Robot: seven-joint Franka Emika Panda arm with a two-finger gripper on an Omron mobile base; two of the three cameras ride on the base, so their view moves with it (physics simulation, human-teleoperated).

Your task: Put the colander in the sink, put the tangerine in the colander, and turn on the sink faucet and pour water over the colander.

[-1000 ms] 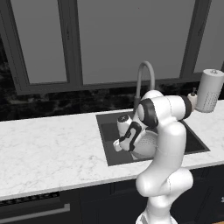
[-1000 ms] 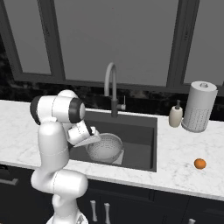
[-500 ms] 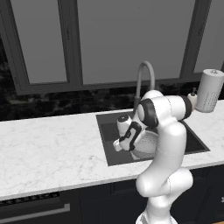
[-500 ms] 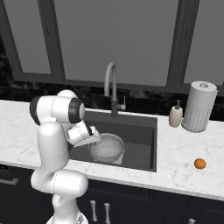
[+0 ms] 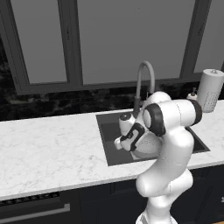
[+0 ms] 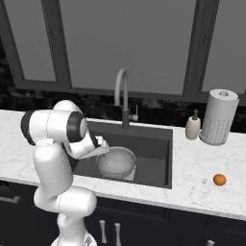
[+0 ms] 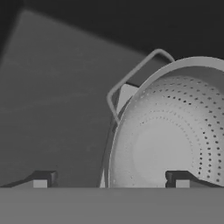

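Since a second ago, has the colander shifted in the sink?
No. In the right base view the colander sits in the same spot on the sink floor, front left of the faucet, with the pincer at its left rim.

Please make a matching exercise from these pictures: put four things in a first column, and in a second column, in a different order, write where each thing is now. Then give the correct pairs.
Column one:
1. colander
2. tangerine
3. sink faucet
4. soap dispenser

Column two:
a. at the back edge of the sink, spout arching forward over the basin
b. alone on the marble counter, right of the sink
c. inside the basin, on the arm's side
d. beside the tall white perforated cylinder

Pairs: 1-c, 2-b, 3-a, 4-d
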